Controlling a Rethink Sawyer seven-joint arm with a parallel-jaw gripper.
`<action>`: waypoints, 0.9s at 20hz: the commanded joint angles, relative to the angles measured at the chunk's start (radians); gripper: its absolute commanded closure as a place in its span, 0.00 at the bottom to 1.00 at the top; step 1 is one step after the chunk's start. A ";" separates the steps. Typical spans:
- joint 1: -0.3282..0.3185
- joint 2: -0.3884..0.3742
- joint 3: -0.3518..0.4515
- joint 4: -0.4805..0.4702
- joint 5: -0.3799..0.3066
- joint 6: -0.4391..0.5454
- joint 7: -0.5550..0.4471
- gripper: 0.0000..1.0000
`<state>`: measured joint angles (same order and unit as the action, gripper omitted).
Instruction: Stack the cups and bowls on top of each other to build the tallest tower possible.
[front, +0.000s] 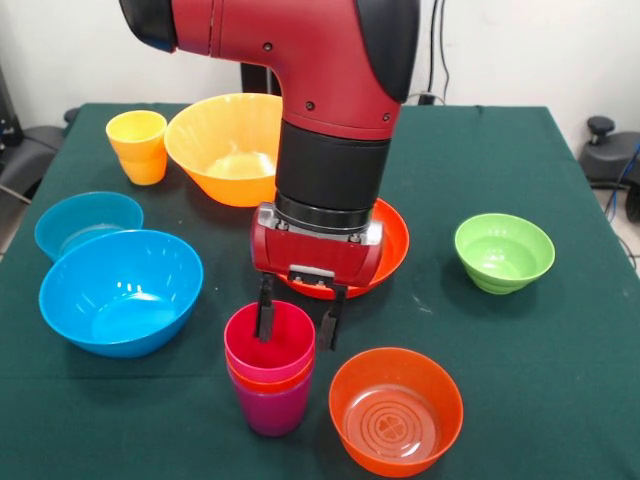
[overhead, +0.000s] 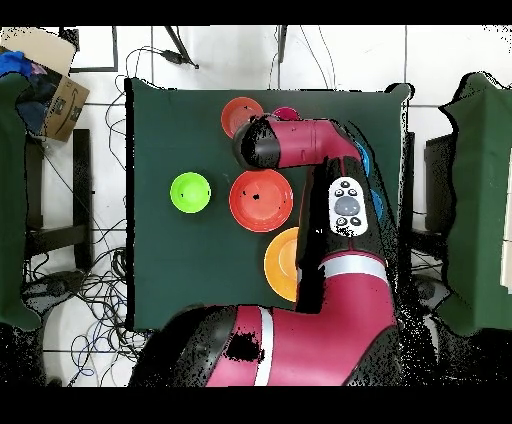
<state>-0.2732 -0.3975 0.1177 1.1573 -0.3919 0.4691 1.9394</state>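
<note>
Four cups (front: 270, 372), six bowls (front: 122, 290), one arm (front: 330, 130).

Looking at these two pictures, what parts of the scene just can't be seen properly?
- Overhead view: the arm covers the yellow cup, both blue bowls and most of the cup stack; only a crimson sliver shows.
- Front view: the wide red-orange bowl is half hidden behind the gripper.
- Front view: one finger dips inside the top crimson cup, so a bit of the cup's inner wall is hidden.
- Large orange-yellow bowl: its right side is behind the arm.
</note>
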 joint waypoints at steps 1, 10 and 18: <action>0.018 0.013 0.021 0.056 -0.074 -0.009 -0.051 0.00; 0.019 0.014 0.023 0.043 -0.067 -0.001 -0.053 0.00; -0.004 -0.057 0.073 0.082 -0.016 0.056 -0.081 0.00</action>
<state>-0.2735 -0.3979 0.1153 1.1593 -0.3919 0.4691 1.9394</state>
